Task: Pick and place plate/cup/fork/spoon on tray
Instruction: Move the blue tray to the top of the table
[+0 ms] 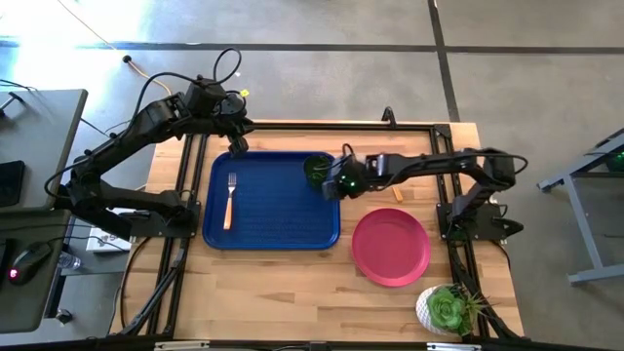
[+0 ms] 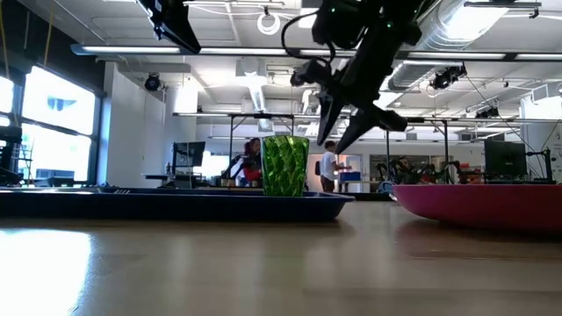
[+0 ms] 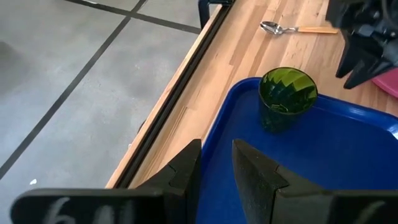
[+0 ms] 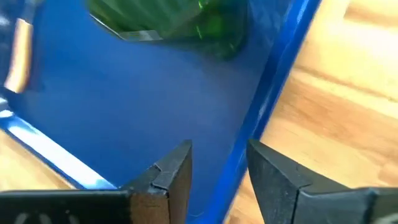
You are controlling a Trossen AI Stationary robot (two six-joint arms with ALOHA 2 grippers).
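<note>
The cup [image 1: 316, 170] stands upright in the far right corner of the tray [image 1: 271, 230], free of any grip; the right hand [image 1: 332, 182] hangs just beside and above it over the tray's right rim, fingers apart and empty; the fork [image 1: 230, 200] lies on the tray's left part; the plate [image 1: 391, 247] and spoon [image 3: 292, 28] rest on the bench [image 1: 292, 292]; the left hand [image 1: 237, 143] hovers over the tray's far left corner, fingers slightly apart, holding nothing.

No text, label, brand, number or sign can be read in any view; faint pale marks on the left wrist housing stay illegible.
</note>
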